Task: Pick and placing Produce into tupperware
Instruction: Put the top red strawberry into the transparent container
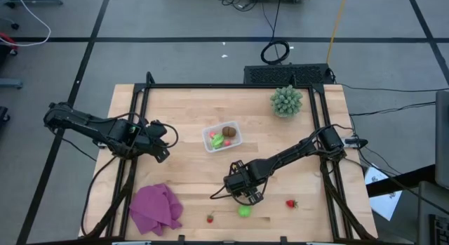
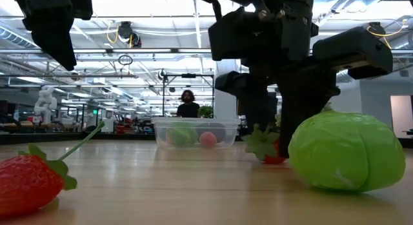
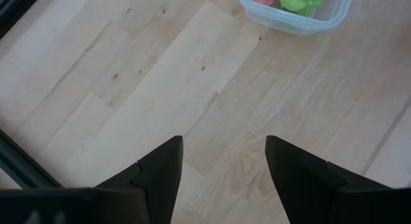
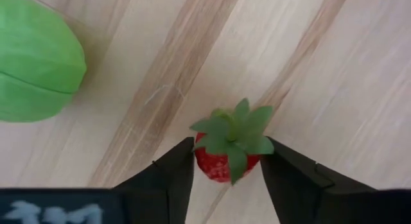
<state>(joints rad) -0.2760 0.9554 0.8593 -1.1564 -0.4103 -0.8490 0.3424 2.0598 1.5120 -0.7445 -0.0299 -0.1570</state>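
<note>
The clear tupperware (image 1: 222, 137) stands mid-table and holds the brown oval (image 1: 229, 131), a green piece and a pink piece. My right gripper (image 4: 228, 144) is low over the near part of the table (image 1: 247, 196), closing on a small red strawberry (image 4: 221, 161) with green leaves. A bright green piece (image 1: 243, 211) lies just on its near side. Two more strawberries lie on the wood: one to the right (image 1: 290, 203), one to the left (image 1: 209, 218). My left gripper (image 3: 225, 144) hangs open above bare wood, left of the tupperware (image 3: 295, 9). My right gripper has the strawberry between its two fingers, one on each side of the red body (image 4: 204, 161) just below the leaves. The fingers come from above, pointing down. The low view shows the berry (image 2: 270, 151) at table height.
A purple cloth (image 1: 156, 208) is bunched at the near left corner. A spiky pale-green plant (image 1: 286, 101) stands at the far right. Black frame rails run along the left and right table edges. Bare wood lies between the tupperware and my right gripper.
</note>
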